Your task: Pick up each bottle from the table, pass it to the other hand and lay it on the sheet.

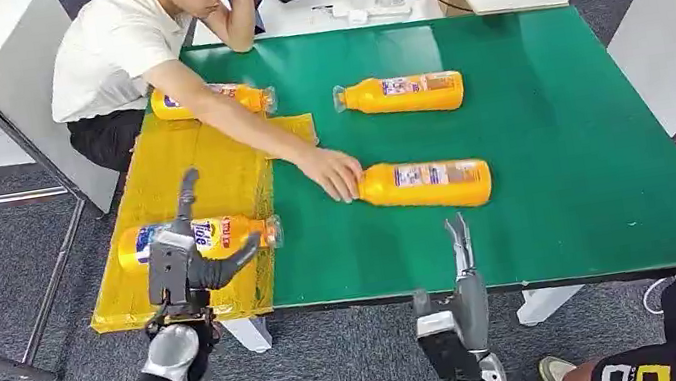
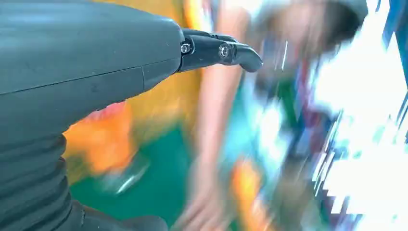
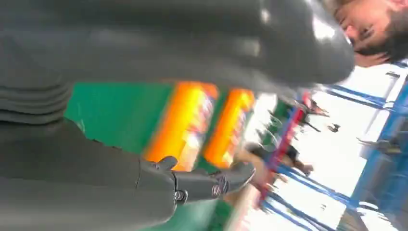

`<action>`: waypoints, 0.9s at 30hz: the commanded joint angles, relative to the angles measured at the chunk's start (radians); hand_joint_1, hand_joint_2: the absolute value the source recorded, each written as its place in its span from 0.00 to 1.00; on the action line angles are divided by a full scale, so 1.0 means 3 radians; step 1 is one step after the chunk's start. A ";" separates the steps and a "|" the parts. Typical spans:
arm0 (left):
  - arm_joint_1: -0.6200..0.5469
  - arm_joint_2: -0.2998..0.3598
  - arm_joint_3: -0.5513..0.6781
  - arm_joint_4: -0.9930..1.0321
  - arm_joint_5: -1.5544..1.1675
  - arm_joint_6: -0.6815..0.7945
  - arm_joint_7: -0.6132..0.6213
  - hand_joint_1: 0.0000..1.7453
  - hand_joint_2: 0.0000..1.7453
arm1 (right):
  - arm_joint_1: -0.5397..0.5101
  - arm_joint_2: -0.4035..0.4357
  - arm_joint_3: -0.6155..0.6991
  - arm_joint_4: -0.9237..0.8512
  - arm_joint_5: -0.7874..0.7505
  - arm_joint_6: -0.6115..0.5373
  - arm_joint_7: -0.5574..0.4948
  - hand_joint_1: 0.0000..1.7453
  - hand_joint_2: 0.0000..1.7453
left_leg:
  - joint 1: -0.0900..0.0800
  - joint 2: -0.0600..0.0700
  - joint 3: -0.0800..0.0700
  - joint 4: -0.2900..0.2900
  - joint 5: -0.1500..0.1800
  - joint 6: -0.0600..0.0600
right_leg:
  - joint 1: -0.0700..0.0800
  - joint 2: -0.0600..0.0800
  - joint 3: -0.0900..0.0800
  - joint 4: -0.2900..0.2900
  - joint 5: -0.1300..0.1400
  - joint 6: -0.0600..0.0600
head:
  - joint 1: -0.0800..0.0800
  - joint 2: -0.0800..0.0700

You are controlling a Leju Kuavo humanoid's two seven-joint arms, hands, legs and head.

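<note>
Orange bottle (image 1: 425,184) lies mid-mat (image 1: 553,168), person's hand (image 1: 332,173) on its cap. Smooth, rigid plastic, likely heavy and slippery; I'd grip mid-label. Right hand (image 1: 460,278) and left hand (image 1: 184,259): fingers apart, empty.
</note>
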 commanded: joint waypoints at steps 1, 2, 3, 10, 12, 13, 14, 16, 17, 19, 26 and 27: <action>0.0371 -0.0114 -0.0100 -0.1183 0.0298 0.0514 -0.0227 0.00 1.00 | -0.0646 0.0028 -0.1589 0.0667 0.2494 -0.0125 0.0552 0.00 1.00 | -0.0001 0.0006 0.0000 0.0000 -0.0001 -0.0002 | 0.0000 0.0005 -0.0001 0.0000 0.0001 -0.0003 | -0.0004 0.0000; 0.0433 -0.0087 -0.0104 -0.1298 0.0318 0.0490 -0.0249 0.00 1.00 | -0.0814 -0.0107 -0.1482 0.0930 0.2675 -0.0125 0.0843 0.00 1.00 | 0.0001 0.0005 0.0007 0.0001 -0.0003 -0.0004 | 0.0002 0.0004 0.0008 0.0000 -0.0001 -0.0006 | -0.0002 0.0000; 0.0463 -0.0071 -0.0104 -0.1351 0.0327 0.0474 -0.0254 0.00 1.00 | -0.0892 -0.0159 -0.1456 0.1062 0.2672 -0.0125 0.0937 0.00 1.00 | 0.0004 0.0010 0.0015 0.0001 -0.0005 -0.0005 | 0.0005 0.0009 0.0015 -0.0003 0.0000 -0.0008 | -0.0004 0.0000; 0.0517 -0.0083 -0.0064 -0.1411 0.0286 0.0510 -0.0273 0.00 1.00 | -0.1332 -0.0357 -0.1084 0.1728 0.2722 -0.0125 0.1416 0.00 1.00 | 0.0000 0.0010 0.0009 -0.0002 0.0001 0.0000 | 0.0001 0.0007 0.0008 -0.0003 0.0007 0.0004 | -0.0001 0.0000; 0.0517 -0.0083 -0.0064 -0.1411 0.0286 0.0510 -0.0273 0.00 1.00 | -0.1332 -0.0357 -0.1084 0.1728 0.2722 -0.0125 0.1416 0.00 1.00 | 0.0001 0.0007 0.0014 -0.0002 0.0000 -0.0001 | 0.0002 0.0004 0.0013 -0.0004 0.0005 0.0002 | -0.0003 0.0000; 0.0517 -0.0083 -0.0064 -0.1411 0.0286 0.0510 -0.0273 0.00 1.00 | -0.1332 -0.0357 -0.1084 0.1728 0.2722 -0.0125 0.1416 0.00 1.00 | 0.0003 0.0007 0.0018 0.0000 -0.0003 -0.0003 | 0.0004 0.0004 0.0018 -0.0003 0.0002 -0.0001 | -0.0003 0.0000; 0.0517 -0.0083 -0.0064 -0.1411 0.0286 0.0510 -0.0273 0.00 1.00 | -0.1332 -0.0357 -0.1084 0.1728 0.2722 -0.0125 0.1416 0.00 1.00 | 0.0003 0.0006 0.0017 -0.0001 -0.0001 -0.0002 | 0.0004 0.0004 0.0016 -0.0004 0.0003 0.0001 | -0.0003 0.0000; 0.0495 -0.0100 -0.0052 -0.1371 0.0267 0.0544 -0.0280 0.00 1.00 | -0.1335 -0.0353 -0.1048 0.1736 0.2730 -0.0125 0.1465 0.00 1.00 | 0.0001 0.0003 0.0009 0.0000 0.0001 0.0001 | 0.0002 0.0002 0.0008 -0.0002 0.0005 0.0004 | -0.0003 0.0000; 0.0494 -0.0113 -0.0027 -0.1328 0.0194 0.0634 -0.0275 0.00 1.00 | -0.1363 -0.0361 -0.0986 0.1786 0.2666 -0.0125 0.1491 0.00 1.00 | 0.0003 0.0006 0.0016 0.0000 -0.0002 -0.0001 | 0.0004 0.0004 0.0015 -0.0002 0.0002 0.0002 | -0.0003 0.0000; 0.0423 -0.0131 0.0033 -0.1210 0.0246 0.0667 -0.0226 0.00 1.00 | -0.1584 -0.0338 -0.0864 0.2127 0.2577 -0.0113 0.1589 0.00 1.00 | 0.0000 0.0007 0.0008 0.0000 0.0002 0.0001 | 0.0001 0.0005 0.0006 -0.0001 0.0006 0.0005 | -0.0003 0.0000; 0.0326 -0.0136 -0.0045 -0.1046 0.0264 0.0497 -0.0064 0.00 1.00 | -0.1844 -0.0265 -0.0662 0.2436 0.2350 0.0378 0.1710 0.00 1.00 | 0.0001 0.0006 0.0007 0.0000 0.0003 0.0000 | 0.0001 0.0005 0.0006 0.0000 0.0007 0.0002 | -0.0003 0.0000; 0.0324 -0.0135 -0.0047 -0.1039 0.0264 0.0495 -0.0059 0.00 1.00 | -0.1849 -0.0260 -0.0652 0.2449 0.2336 0.0431 0.1718 0.00 1.00 | 0.0001 0.0005 0.0007 0.0000 0.0004 0.0000 | 0.0002 0.0004 0.0007 -0.0001 0.0007 0.0003 | -0.0003 0.0000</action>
